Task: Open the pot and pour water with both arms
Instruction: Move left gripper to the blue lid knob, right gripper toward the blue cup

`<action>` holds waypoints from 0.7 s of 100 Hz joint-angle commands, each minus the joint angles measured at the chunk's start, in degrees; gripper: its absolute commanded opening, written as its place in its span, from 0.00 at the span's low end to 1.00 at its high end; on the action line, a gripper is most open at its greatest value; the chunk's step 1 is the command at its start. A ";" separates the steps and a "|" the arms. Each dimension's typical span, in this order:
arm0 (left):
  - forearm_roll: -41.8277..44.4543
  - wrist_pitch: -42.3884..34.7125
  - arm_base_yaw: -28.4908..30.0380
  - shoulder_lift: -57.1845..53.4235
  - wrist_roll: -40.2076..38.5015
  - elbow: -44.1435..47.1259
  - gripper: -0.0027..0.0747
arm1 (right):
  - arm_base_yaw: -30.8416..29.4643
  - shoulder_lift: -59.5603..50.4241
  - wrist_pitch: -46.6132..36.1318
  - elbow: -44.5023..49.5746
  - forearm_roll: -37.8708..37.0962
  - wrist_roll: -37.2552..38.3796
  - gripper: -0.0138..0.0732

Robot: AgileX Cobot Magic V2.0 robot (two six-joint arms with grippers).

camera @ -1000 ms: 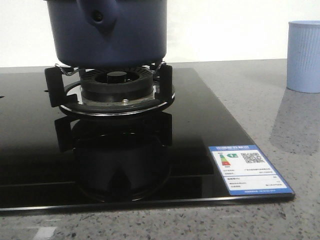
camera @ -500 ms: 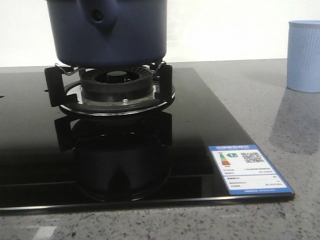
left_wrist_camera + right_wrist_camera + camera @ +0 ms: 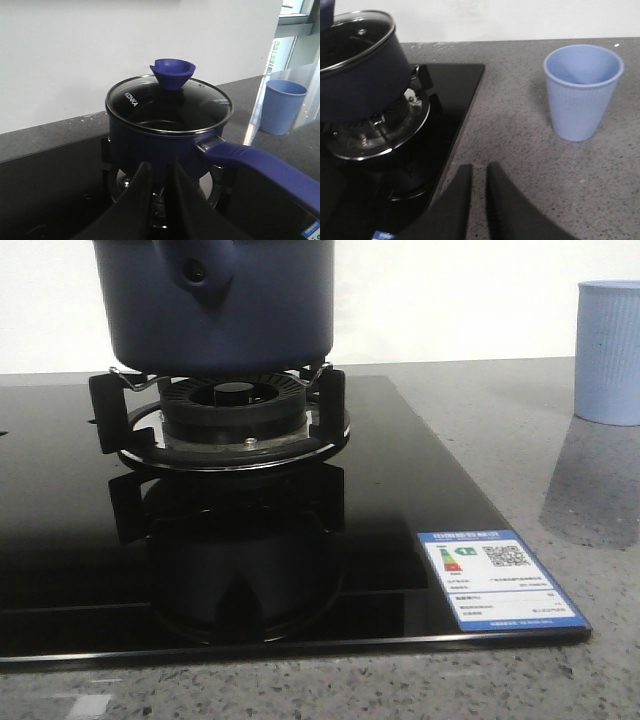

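- The black glass gas hob (image 3: 60, 570) lies on the left part of the grey speckled stone counter (image 3: 560, 450); its burner ring with black pan supports (image 3: 232, 420) carries the large dark navy-blue round pot (image 3: 220, 300), whose long blue handle (image 3: 260, 167) runs out to one side.
- Nothing of the task looks done: the glass lid with a steel rim (image 3: 170, 105) and its blue funnel-shaped knob (image 3: 172, 73) sits on the pot, and no pouring has begun.
- The left gripper (image 3: 159, 172) hangs just before the pot's side, touching nothing, fingers nearly closed with only a narrow slit between them and nothing in it.
- The right gripper (image 3: 476, 172) hangs over bare counter between hob edge and cup, fingers likewise drawn nearly together, empty.
- The pale blue ribbed plastic cup (image 3: 582, 90) stands upright, well apart from the pot; whether it holds water can't be seen.
- Left to do, as I judge: lift the lid, take the cup, pour from it into the pot. Nothing blocks the way.
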 commanded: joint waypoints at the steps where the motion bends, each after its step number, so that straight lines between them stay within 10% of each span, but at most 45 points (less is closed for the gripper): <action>1: -1.28 -7.78 -3.02 1.96 0.42 -2.21 0.18 | 0.64 0.82 -3.48 -2.15 0.77 -0.99 0.46; 12: -1.43 -14.29 -4.71 2.29 0.42 -2.21 0.18 | 0.64 0.82 -3.92 -2.15 0.77 -0.99 0.63; 52: -1.99 -18.29 -4.71 2.49 0.54 -2.21 0.12 | 0.64 0.82 -5.98 -2.15 0.77 -0.99 0.63; 70: -1.87 -18.38 -4.71 5.28 0.55 -2.21 0.45 | 0.64 0.82 -7.68 -2.15 1.56 -0.99 0.63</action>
